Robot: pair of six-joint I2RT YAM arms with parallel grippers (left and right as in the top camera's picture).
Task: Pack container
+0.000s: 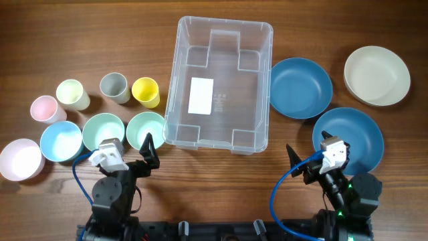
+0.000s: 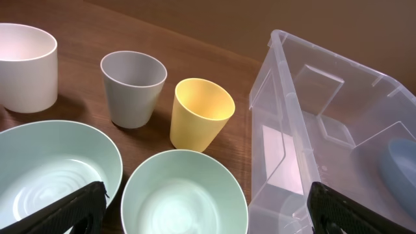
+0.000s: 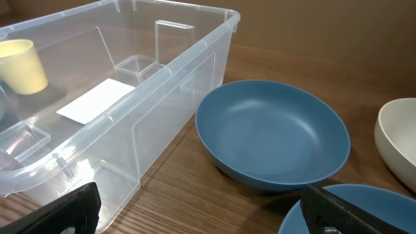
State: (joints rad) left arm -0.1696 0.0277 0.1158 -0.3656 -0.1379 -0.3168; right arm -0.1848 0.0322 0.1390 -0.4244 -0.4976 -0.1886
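Observation:
The container [image 1: 221, 40], a large clear rectangular bin with a white label [image 1: 200, 95], stands empty at the table's middle. It also shows in the left wrist view [image 2: 286, 117] and the right wrist view [image 3: 130, 97]. My left gripper [image 1: 137, 152] is open and empty, raised at the front left, just before a mint bowl [image 1: 145, 128] [image 2: 184, 195]. My right gripper [image 1: 309, 161] is open and empty at the front right, between the bin's corner and a blue bowl [image 1: 354, 134] [image 3: 364, 208].
Left of the bin stand a second mint bowl [image 1: 103, 131], a light blue bowl [image 1: 60, 140], a pink bowl [image 1: 20, 159], and pink [image 1: 44, 108], pale green [image 1: 71, 94], grey [image 1: 114, 86] and yellow [image 1: 145, 91] cups. Right of it lie another blue bowl [image 1: 300, 87] and a cream bowl [image 1: 376, 75].

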